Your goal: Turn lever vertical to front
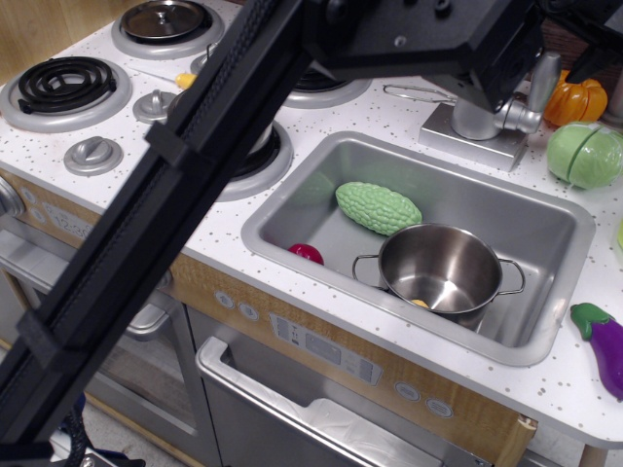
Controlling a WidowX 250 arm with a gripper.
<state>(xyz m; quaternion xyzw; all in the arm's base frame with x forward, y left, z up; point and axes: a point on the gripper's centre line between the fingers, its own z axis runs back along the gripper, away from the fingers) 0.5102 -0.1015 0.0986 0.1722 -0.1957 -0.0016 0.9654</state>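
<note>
The grey faucet body [475,119] stands on its square base [469,144] behind the sink. The lever [541,82], a short silver bar, juts up from the rounded joint [518,117] on the faucet's right side and leans slightly right. My black arm crosses the view from bottom left to the top. Only a dark piece of my gripper [596,51] shows at the top right edge, up and to the right of the lever and apart from it. One of its fingertips shows just above the orange pumpkin.
The steel sink [292,199] holds a green bumpy gourd [378,207], a steel pot [440,268] and a red ball [306,253]. An orange pumpkin [574,97], a green cabbage [584,156] and a purple eggplant [605,342] lie to the right. Burners and knobs [92,154] are on the left.
</note>
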